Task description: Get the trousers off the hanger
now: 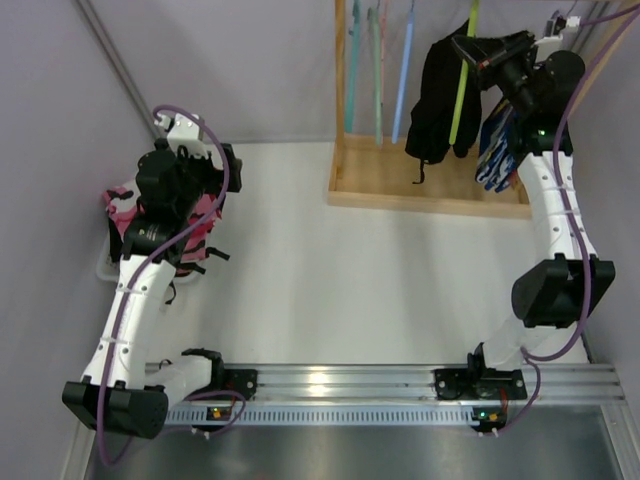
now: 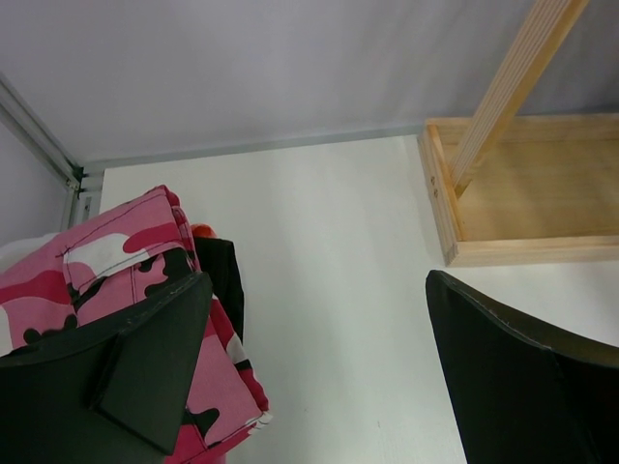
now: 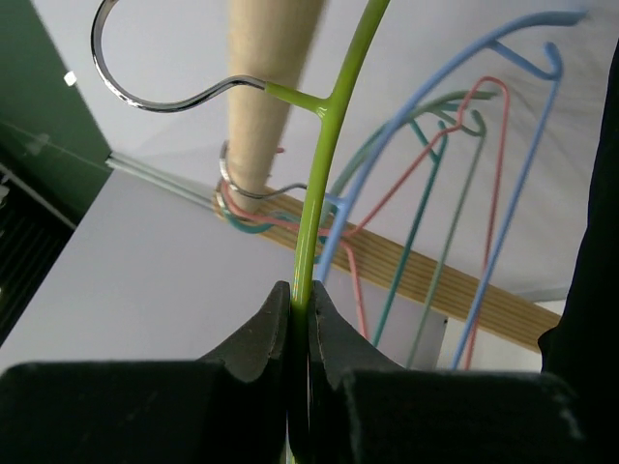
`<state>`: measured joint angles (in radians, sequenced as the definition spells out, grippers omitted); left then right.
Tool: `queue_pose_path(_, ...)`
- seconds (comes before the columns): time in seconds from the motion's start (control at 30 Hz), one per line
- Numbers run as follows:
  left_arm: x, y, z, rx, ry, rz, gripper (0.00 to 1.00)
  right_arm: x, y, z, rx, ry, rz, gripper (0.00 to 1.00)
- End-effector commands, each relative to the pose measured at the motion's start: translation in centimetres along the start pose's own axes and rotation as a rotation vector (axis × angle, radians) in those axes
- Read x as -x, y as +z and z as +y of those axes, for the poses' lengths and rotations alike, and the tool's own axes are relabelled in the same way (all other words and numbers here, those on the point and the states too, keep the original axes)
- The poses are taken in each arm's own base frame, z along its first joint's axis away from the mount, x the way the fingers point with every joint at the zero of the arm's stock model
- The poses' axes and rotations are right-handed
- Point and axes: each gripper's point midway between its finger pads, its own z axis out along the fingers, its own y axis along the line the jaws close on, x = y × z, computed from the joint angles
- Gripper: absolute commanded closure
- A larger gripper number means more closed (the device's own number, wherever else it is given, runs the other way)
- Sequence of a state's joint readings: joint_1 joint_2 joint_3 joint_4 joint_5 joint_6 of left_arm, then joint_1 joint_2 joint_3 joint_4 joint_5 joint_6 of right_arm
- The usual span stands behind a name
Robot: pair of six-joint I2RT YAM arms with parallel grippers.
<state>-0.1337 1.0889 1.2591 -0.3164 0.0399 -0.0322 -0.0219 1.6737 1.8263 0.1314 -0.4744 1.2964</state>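
Observation:
The pink-red camouflage trousers (image 1: 203,222) lie in a heap at the table's left, also in the left wrist view (image 2: 126,256). My left gripper (image 1: 215,162) hovers high above them, open and empty (image 2: 319,372). The black trousers (image 1: 437,95) hang on a green hanger (image 1: 462,85) on the wooden rack. My right gripper (image 1: 472,48) is shut on the green hanger's wire (image 3: 324,145), just below its hook (image 3: 300,302). The blue-and-white patterned trousers (image 1: 497,148) hang beside the right arm. The black cloth shows at the right edge (image 3: 592,290).
The wooden rack base (image 1: 430,188) stands at the back right, also in the left wrist view (image 2: 527,198). Bare blue (image 3: 503,145), pink and teal hangers hang on the wooden rod (image 3: 263,87). A white tray (image 1: 105,265) lies under the camouflage heap.

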Motion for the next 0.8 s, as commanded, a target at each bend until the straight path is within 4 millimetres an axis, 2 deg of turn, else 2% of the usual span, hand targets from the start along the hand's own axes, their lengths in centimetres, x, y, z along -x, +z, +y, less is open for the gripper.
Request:
queue_pose_path(0.0, 1.9, -0.6, -0.1, 0.002, -0.004, -0.085, 0.02, 1.6, -5.2, 17.6, 0.495, -0.255, -0.112, 1.00)
queue_pose_path(0.07, 1.9, -1.0, 0.1, 0.014, 0.004, -0.107, 0.02, 1.3, -6.2, 18.6, 0.516, -0.260, -0.111, 1.00)
queue_pose_path(0.1, 2.1, -1.2, 0.1, 0.016, 0.007, -0.124, 0.02, 1.1, -6.3, 18.3, 0.512, -0.259, -0.103, 1.00)
queue_pose_path(0.13, 2.9, -1.5, 0.2, 0.018, 0.009, -0.162, 0.02, 0.8, -7.0, 19.0, 0.528, -0.268, -0.103, 1.00)
queue_pose_path(0.2, 2.8, -1.6, -0.1, 0.002, 0.019, -0.178, 0.02, 0.4, -7.2, 18.3, 0.509, -0.256, -0.092, 1.00)
queue_pose_path(0.23, 3.1, -1.6, -0.3, -0.011, 0.022, -0.195, 0.02, 0.2, -7.7, 18.5, 0.508, -0.252, -0.089, 1.00)
queue_pose_path(0.3, 2.9, -1.5, -1.0, -0.050, 0.035, -0.194, 0.02, -0.3, -7.6, 16.9, 0.463, -0.227, -0.072, 1.00)
queue_pose_path(0.33, 2.7, -1.4, -1.0, -0.057, 0.064, -0.190, 0.02, -0.5, -8.1, 17.1, 0.459, -0.222, -0.072, 1.00)
queue_pose_path(0.37, 2.5, -1.3, -1.1, -0.065, 0.082, -0.187, 0.02, -0.8, -7.9, 15.4, 0.423, -0.201, -0.060, 1.00)
queue_pose_path(0.43, 2.3, -1.1, -1.6, -0.095, 0.109, -0.187, 0.02, -1.5, -8.6, 14.9, 0.401, -0.189, -0.050, 1.00)
queue_pose_path(0.47, 1.9, -1.0, -1.7, -0.108, 0.139, -0.187, 0.02, -2.0, -8.6, 13.4, 0.374, -0.176, -0.035, 1.00)
queue_pose_path(0.5, 1.8, -1.0, -2.1, -0.130, 0.157, -0.192, 0.02, -2.3, -9.1, 13.5, 0.374, -0.178, -0.032, 1.00)
queue_pose_path(0.53, 1.1, -0.8, -2.3, -0.139, 0.172, -0.184, 0.02, -2.5, -9.2, 13.0, 0.364, -0.173, -0.028, 1.00)
queue_pose_path(0.57, 1.3, -0.9, -2.5, -0.146, 0.199, -0.205, 0.02, -2.8, -9.1, 12.0, 0.344, -0.163, -0.019, 1.00)
queue_pose_path(0.63, 1.0, -0.9, -3.1, -0.170, 0.235, -0.214, 0.02, -3.1, -9.4, 11.6, 0.336, -0.163, -0.010, 1.00)
queue_pose_path(0.77, 0.5, -1.8, -6.1, -0.282, 0.315, -0.246, 0.02, -3.8, -9.8, 10.8, 0.318, -0.141, 0.010, 1.00)
